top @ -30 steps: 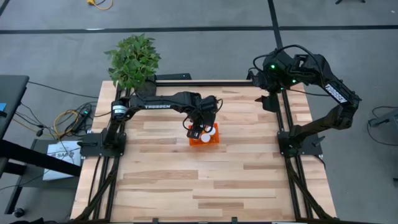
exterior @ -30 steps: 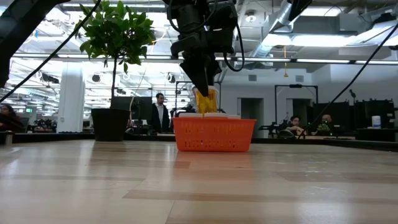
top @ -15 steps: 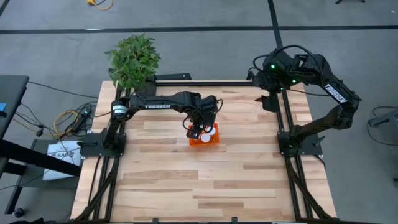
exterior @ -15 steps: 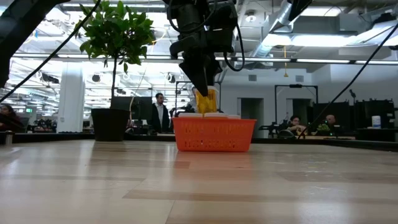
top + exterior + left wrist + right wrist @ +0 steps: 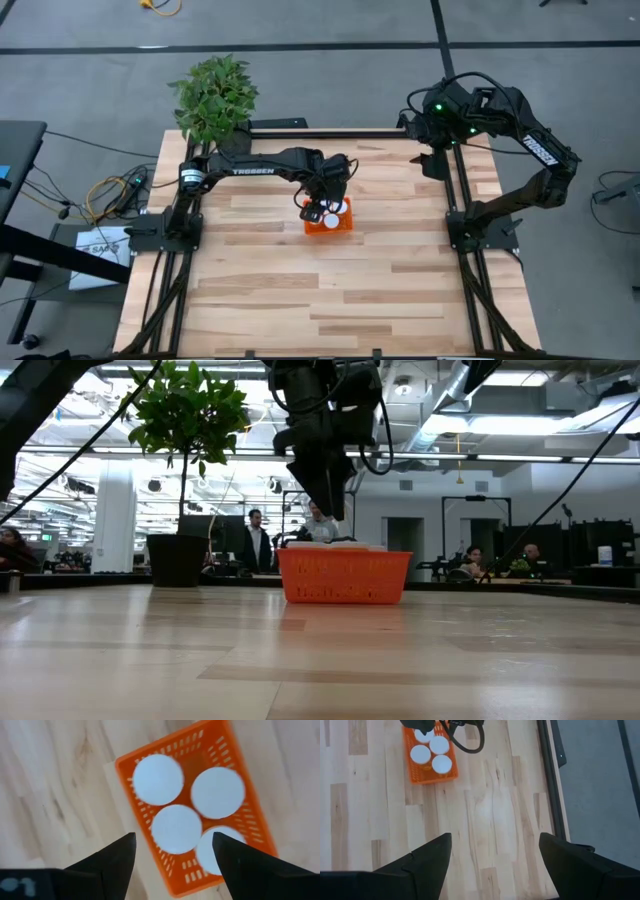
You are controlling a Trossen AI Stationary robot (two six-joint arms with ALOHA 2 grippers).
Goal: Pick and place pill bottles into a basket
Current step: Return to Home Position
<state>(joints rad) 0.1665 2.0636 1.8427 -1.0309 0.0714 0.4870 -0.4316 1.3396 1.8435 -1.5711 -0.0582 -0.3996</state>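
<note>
Currently the left tool (image 5: 173,838) hangs directly over the basket (image 5: 202,740) near the centre of the high view, fingers spread wide, gripping nothing. All four pill bottles (image 5: 157,779) stand inside the basket on the tabletop (image 5: 60,795); only their white caps show, one partly cut off by a finger. The right tool (image 5: 495,840), likewise spread and empty, waits at upper right.

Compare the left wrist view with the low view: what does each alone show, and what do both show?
Only the left wrist view: all four pill bottles, caps up, inside the basket. Only the low view: the potted plant and people in the room behind. Both: the orange basket and the left gripper, open above it. The right gripper waits at the right side of the table.
</note>
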